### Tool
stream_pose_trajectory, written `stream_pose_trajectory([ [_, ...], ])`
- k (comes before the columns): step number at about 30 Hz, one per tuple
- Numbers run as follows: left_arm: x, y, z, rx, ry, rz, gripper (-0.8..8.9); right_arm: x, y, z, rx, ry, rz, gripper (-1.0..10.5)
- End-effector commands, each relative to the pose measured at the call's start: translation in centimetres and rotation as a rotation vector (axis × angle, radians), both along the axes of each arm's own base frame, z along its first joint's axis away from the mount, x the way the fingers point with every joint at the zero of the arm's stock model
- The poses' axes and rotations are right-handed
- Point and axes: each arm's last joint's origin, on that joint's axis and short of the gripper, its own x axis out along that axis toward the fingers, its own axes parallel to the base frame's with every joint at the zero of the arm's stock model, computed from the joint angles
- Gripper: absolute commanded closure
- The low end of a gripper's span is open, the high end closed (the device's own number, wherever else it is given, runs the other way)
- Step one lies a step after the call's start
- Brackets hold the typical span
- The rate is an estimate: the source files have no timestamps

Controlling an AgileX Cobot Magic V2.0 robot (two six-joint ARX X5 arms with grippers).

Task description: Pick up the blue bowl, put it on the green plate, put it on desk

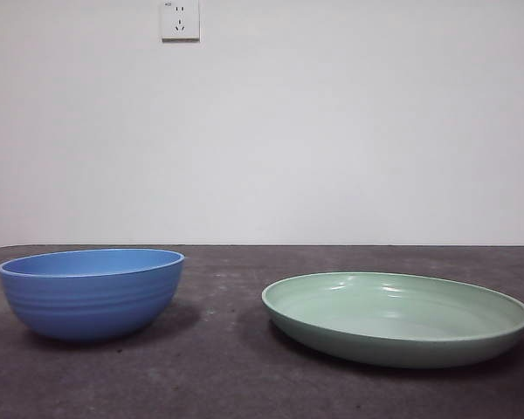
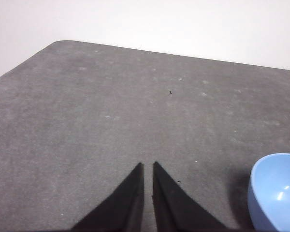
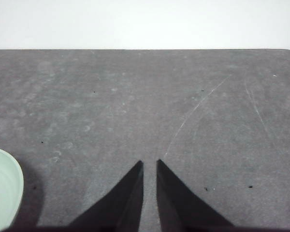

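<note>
The blue bowl (image 1: 92, 292) stands upright on the desk (image 1: 244, 367) at the left of the front view, and part of its rim (image 2: 275, 191) shows in the left wrist view. The green plate (image 1: 397, 316) lies flat on the desk to the right, apart from the bowl; a sliver of the plate (image 3: 4, 188) appears in the right wrist view. My left gripper (image 2: 148, 166) hangs above bare desk beside the bowl, jaws shut with nothing between them. Over bare desk beside the plate, my right gripper (image 3: 149, 164) is also shut and holds nothing. Neither arm shows in the front view.
A white wall with a power socket (image 1: 180, 19) rises behind the desk. The desk's far edge and a rounded corner (image 2: 63, 43) show in the left wrist view. Thin pale scratches (image 3: 193, 113) mark the desk surface.
</note>
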Motion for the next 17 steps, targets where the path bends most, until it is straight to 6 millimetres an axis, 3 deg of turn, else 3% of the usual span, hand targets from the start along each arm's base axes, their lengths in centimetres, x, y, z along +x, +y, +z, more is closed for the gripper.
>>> stream_pose_trajectory([
  [1,0.1,-0.1,-0.6,-0.032,0.018,-0.016,7.99,0.0,0.0,-0.1,0.045,-0.005,0.013,9.1],
  [8,-0.6,-0.4,2.6,-0.189,-0.053,-0.12,7.98,-0.1,0.5,1.6,0.243,-0.082,0.13,9.4],
  [17,-2.3,-0.4,10.4,-0.23,-0.215,-0.133,7.98,-2.2,0.6,7.7,0.416,-0.172,0.133,9.4],
])
